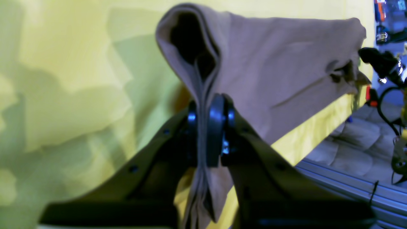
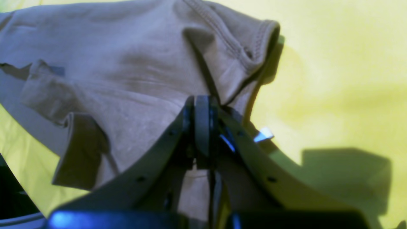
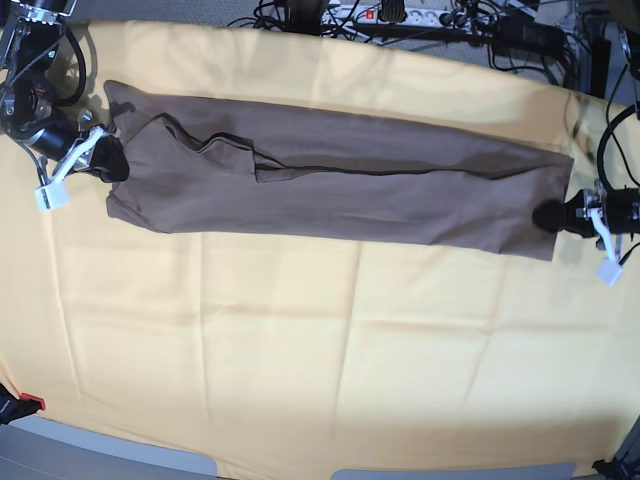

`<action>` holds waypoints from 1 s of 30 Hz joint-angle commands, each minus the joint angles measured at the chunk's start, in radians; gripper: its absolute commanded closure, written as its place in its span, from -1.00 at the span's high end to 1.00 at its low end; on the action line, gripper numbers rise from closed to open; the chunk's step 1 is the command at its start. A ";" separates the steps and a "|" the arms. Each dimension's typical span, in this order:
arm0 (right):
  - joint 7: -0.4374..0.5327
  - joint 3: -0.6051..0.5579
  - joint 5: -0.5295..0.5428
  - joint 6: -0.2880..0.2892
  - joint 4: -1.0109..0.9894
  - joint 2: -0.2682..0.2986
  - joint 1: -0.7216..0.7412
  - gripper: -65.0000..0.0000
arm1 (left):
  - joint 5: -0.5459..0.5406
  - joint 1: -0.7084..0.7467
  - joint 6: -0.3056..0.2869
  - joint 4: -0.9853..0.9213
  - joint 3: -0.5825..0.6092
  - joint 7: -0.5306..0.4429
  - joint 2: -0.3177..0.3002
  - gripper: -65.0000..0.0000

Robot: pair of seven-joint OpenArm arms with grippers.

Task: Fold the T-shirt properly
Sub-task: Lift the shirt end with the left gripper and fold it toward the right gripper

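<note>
At the left edge of the base view, the right gripper (image 3: 108, 160) is pinching the collar end of the T-shirt (image 3: 330, 185); in its own wrist view its jaws are pressed together on a bunch of taupe fabric just below the ribbed neckline (image 2: 244, 47), probably taking the layers together so that end moves as one piece. The shirt itself is lying as a long narrow band across the far half of the yellow table cloth (image 3: 300, 350), running from far left to right with a slight slant toward the near side, its sides already turned inward, which is why a dark fold edge (image 3: 330, 172) is showing along the middle. A folded-in sleeve is making a small hump near the collar end. Holding the band at both ends is keeping it stretched and fairly smooth, which suits a crosswise fold as the likely next step. At the right end, the left gripper (image 3: 552, 216) is gripping the hem; its wrist view shows the jaws clamped on several stacked layers of cloth (image 1: 203, 105), with fabric rising above the pads (image 1: 215, 127) and hanging below them. Cables and a power strip (image 3: 400, 15) are lying beyond the far edge.
</note>
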 commanded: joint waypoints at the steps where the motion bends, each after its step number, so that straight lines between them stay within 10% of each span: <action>1: 0.024 0.005 0.018 0.005 0.017 0.011 0.007 -1.00 | -0.025 -0.022 0.001 0.040 -0.009 -0.007 -0.030 -1.00; 12: 0.026 0.005 -0.061 0.005 0.017 -0.061 0.007 -1.00 | -0.025 -0.016 0.004 0.310 -0.009 -0.007 0.027 -1.00; 30: 0.026 0.005 -0.061 0.005 0.017 -0.061 0.007 -1.00 | -0.025 0.023 -0.011 0.314 -0.009 -0.007 0.335 -1.00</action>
